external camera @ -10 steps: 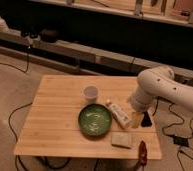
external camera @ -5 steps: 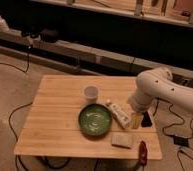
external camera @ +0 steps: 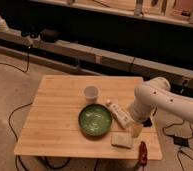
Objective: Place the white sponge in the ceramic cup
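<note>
Hardly anything has moved since the earlier frames. Near us, the flat off-white rectangular sponge (external camera: 122,139) lies by the wooden counter's (external camera: 55,125) front edge, with the hand (external camera: 136,131) just right of it; we cannot tell its state. A clumsy push could knock the sponge off. Farther back, the small white ceramic cup (external camera: 91,93) might tip. We read no writing.
</note>
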`<state>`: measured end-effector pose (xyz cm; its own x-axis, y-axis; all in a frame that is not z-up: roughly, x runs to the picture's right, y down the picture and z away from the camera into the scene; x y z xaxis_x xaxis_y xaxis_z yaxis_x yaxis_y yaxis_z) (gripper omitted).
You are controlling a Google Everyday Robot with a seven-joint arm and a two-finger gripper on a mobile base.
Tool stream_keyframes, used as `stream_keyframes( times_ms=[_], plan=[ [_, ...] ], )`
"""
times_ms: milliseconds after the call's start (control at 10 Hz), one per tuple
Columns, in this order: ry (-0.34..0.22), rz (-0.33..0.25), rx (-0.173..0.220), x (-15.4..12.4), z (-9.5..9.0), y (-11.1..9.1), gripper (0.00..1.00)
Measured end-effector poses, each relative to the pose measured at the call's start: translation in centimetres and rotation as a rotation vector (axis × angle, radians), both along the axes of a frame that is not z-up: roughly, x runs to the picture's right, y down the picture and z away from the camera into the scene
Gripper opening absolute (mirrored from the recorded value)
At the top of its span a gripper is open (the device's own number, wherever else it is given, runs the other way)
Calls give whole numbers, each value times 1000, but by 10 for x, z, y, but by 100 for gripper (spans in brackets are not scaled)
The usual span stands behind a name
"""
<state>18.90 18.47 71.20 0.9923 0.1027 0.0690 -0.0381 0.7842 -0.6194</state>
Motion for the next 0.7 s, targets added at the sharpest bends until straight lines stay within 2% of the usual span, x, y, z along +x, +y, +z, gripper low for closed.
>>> stream_keyframes(
  times_ms=[200, 400, 700],
  plan=[
    [-49, -4, 1, -10, -3, 21, 80],
    [-87, -2, -15, -14, -4, 48, 80],
    [-101, 23, -25, -4, 3, 77, 80]
  ],
)
